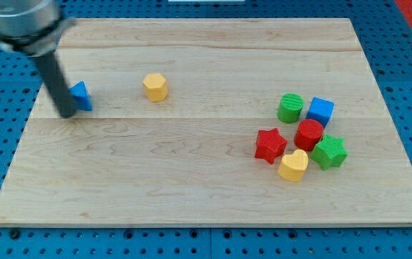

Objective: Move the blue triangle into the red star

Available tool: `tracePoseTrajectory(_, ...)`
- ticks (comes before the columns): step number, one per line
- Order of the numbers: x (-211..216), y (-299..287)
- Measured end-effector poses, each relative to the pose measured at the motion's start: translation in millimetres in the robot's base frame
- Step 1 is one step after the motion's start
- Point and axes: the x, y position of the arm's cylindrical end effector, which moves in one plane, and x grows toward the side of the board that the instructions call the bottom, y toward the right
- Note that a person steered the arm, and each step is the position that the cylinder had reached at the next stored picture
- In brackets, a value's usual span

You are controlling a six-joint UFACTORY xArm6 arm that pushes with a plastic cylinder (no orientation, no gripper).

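The blue triangle (82, 96) lies near the board's left edge, in the upper left of the view. My tip (68, 113) rests on the board touching the triangle's left side, with the dark rod rising up and left from it. The red star (269, 144) lies far to the right, at the left of a cluster of blocks.
A yellow hexagon (155, 86) lies between triangle and star, toward the view's top. Around the star are a green cylinder (290, 108), a blue cube (321, 111), a red cylinder (308, 134), a green star (329, 152) and a yellow heart (293, 165). The wooden board (191, 194) sits on blue pegboard.
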Motion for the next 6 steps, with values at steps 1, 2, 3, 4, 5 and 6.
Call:
tracePoseTrajectory(1,-15.7,-34.3)
tracePoseTrajectory(2,-40.3,41.1)
tracePoseTrajectory(3,-2.7,145.6)
tracePoseTrajectory(4,32.2,243.4)
tracePoseTrajectory(5,51.4,328.3)
tracePoseTrajectory(6,40.8,187.6)
